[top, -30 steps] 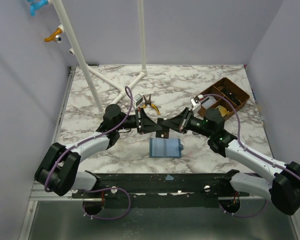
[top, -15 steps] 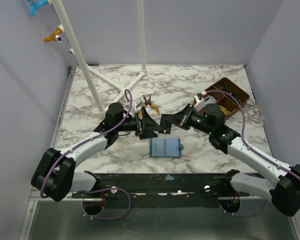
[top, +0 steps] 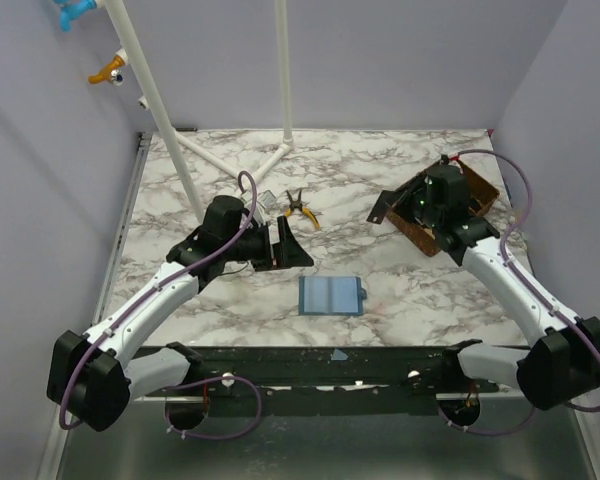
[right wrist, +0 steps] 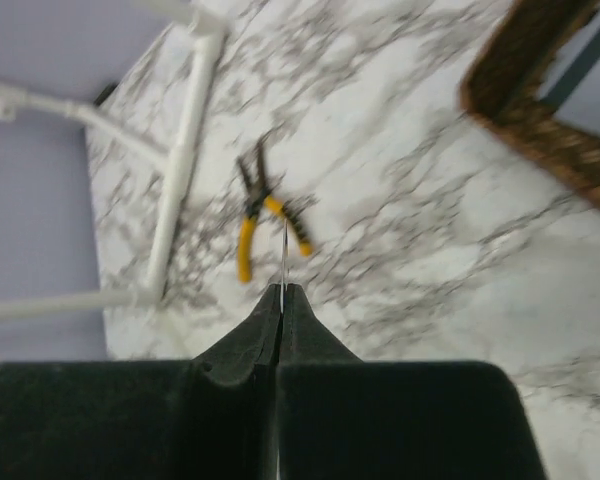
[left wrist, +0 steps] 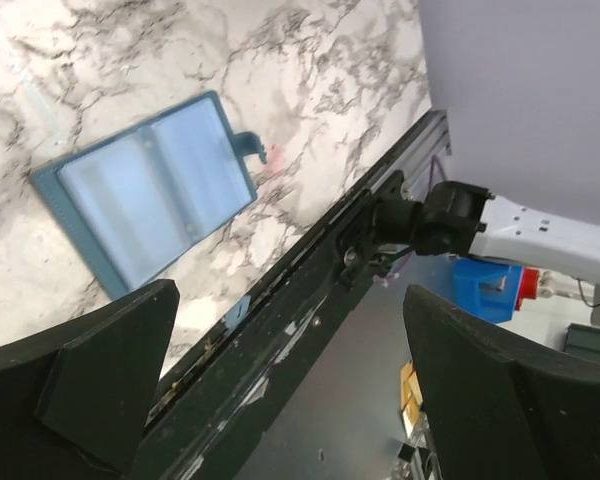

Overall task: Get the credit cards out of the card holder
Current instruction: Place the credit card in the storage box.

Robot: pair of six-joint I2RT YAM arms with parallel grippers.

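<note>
Right fingers (right wrist: 281, 300): clamped on thin card (right wrist: 283, 250); best released low over brown tray (right wrist: 510, 115). Left fingers (top: 292, 248): spread wide, empty

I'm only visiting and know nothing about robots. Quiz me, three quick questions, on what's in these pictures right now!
1. True or false: the blue card holder lies open.
2. Which gripper is spread wide? A left, B right.
3. Fill in: the yellow-handled tool is a pair of ____.
Key: 1 true. 2 A: the left gripper gapes; the right gripper pinches what looks like a thin card. 3 pliers.
</note>
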